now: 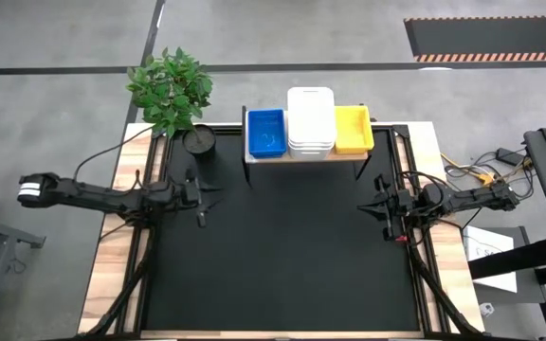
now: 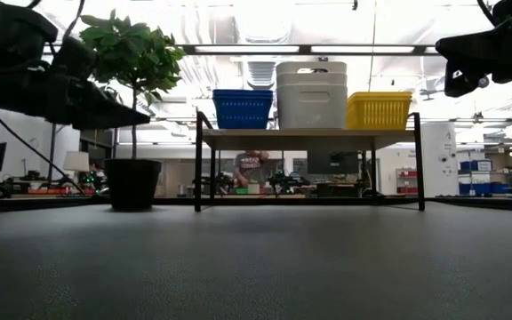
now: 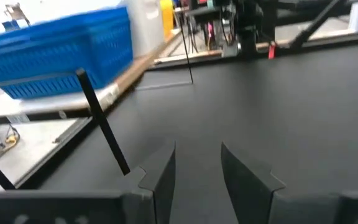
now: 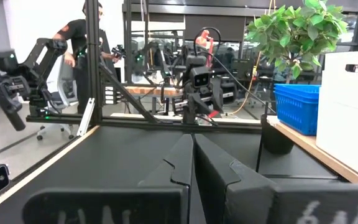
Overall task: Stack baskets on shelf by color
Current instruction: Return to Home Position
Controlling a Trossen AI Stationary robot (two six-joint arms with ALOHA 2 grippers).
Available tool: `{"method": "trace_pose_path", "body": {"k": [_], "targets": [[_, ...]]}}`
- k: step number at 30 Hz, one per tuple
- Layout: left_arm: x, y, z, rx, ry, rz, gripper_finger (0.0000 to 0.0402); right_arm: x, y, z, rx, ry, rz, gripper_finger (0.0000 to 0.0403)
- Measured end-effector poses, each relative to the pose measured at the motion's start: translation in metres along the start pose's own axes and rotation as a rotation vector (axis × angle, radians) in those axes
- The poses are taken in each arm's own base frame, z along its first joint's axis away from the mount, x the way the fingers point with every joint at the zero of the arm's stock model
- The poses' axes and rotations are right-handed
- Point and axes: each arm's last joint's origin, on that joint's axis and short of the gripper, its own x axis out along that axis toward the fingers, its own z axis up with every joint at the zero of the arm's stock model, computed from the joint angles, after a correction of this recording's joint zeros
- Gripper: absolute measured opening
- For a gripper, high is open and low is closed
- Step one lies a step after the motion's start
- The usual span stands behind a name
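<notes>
Three stacks of baskets rest by their bottoms on the wood-topped shelf point(image 1: 306, 157) at the table's far edge: blue point(image 1: 265, 131) on the left, white point(image 1: 311, 119) in the middle, yellow point(image 1: 353, 128) on the right. In the low view the blue stack point(image 2: 243, 108), the taller white stack point(image 2: 311, 93) and the yellow stack point(image 2: 379, 109) stand side by side. My left gripper point(image 1: 203, 197) hovers open over the mat's left side, fingers apart point(image 3: 197, 165). My right gripper point(image 1: 383, 206) waits at the mat's right edge, shut point(image 4: 193, 155), holding nothing.
A potted plant in a black pot point(image 1: 199, 141) stands left of the shelf, close to the blue stack. Black mat point(image 1: 282, 256) covers the table in front of the shelf. A person point(image 2: 251, 169) shows in the room behind, under the shelf top.
</notes>
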Motion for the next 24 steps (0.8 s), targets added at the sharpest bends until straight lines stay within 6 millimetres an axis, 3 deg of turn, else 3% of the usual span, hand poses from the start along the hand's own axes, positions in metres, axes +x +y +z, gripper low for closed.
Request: {"method": "trace_pose_path", "body": {"k": [24], "targets": [[0.013, -0.009, -0.038, 0.069, 0.310, -0.053, 0.0114, 0.000, 0.000, 0.000, 0.000, 0.000, 0.000, 0.0009]]}}
